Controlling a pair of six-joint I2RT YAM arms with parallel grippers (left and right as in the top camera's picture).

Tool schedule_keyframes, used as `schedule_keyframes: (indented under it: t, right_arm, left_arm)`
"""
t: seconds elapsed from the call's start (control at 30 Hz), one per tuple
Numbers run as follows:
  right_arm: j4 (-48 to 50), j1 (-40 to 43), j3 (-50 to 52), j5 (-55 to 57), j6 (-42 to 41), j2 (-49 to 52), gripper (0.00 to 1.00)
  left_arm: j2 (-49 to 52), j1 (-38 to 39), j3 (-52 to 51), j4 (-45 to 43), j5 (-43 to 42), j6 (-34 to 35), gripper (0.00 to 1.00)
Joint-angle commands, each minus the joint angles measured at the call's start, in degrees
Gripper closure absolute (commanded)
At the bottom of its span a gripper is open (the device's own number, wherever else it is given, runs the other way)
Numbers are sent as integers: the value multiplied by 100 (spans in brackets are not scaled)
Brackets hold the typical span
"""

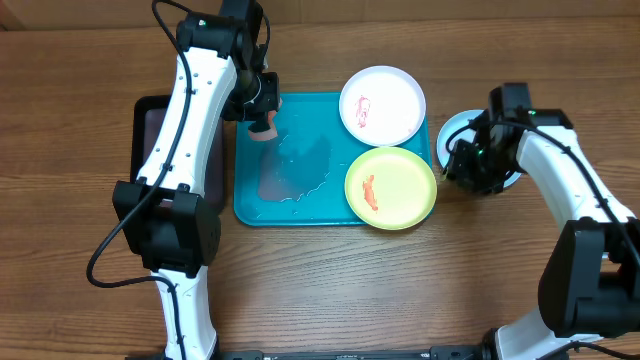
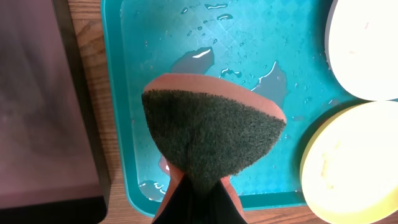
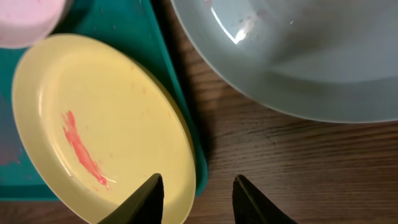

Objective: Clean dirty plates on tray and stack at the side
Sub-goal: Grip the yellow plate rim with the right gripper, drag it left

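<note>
Turquoise tray (image 1: 300,195) — red-streaked yellow-green plate (image 1: 391,187), white plate (image 1: 383,105), light-blue plate (image 3: 298,56).

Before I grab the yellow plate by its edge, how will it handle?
The yellow plate looks like thin plastic, so probably light and stiff. It overlaps the tray's raised rim, so it may tip when pushed. Water on the tray could let it slide.

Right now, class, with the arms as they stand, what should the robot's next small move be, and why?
Probably the right gripper shifts onto the yellow-green plate at its rim and closes on it. Its jaws stand open and empty just off that rim, the plate bears a red smear, and the left gripper holds the sponge over the tray, ready to scrub.
</note>
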State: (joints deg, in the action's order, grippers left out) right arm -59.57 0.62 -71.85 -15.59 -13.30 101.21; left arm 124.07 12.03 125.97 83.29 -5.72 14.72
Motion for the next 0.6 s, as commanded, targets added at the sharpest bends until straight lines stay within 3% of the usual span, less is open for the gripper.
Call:
schedule_keyframes:
  t: [0.0,0.27,0.47,0.57]
  right_arm:
    - [70,-214,212,52,140,-85,62]
    - [667,-328,855,50,136,-79,63]
    - [745,-330,890,33,133,-79,70]
    - [752,-330,890,-17,133,-79,80]
  left_arm:
    - [-118,37,-26,-2,20,76,96]
    - [-118,39,-24,22,17,76,96]
    - [-118,39,-24,7,20,76,96]
    - [-118,42,-24,7,20,76,96]
